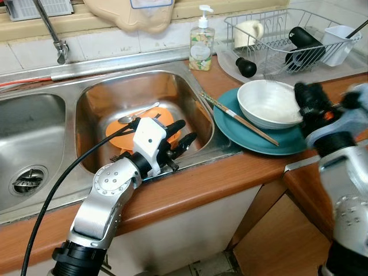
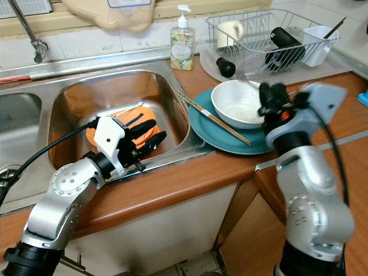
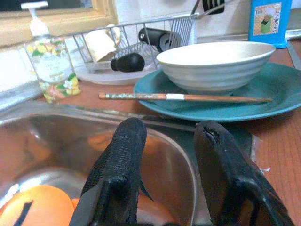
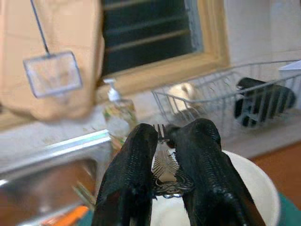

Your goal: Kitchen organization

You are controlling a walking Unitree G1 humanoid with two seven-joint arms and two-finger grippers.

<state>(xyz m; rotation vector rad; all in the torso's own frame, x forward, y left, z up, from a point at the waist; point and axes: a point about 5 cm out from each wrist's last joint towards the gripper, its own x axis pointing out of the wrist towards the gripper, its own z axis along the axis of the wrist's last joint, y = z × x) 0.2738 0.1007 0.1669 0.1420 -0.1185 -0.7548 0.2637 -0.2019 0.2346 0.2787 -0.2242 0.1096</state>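
A fork is clamped between the fingers of the right gripper, tines up, and is held above the white bowl, which sits on the teal plate on the counter. A pair of chopsticks lies across the plate beside the bowl. The dish rack, with a mug and dark utensils in it, stands behind, well apart from the gripper.

The left gripper is held with fingers apart and empty at the sink's near rim, above an orange plate and spoon in the basin.

The fork appears to be pinched low on its handle; if it is swung quickly toward the rack it could pivot or slip and fall into the bowl. A low pass could also knock the bowl's rim or the chopsticks.

The fork is made plain by the right wrist view; from the head views it is barely discernible. The soap bottle is seen close by the left wrist camera.
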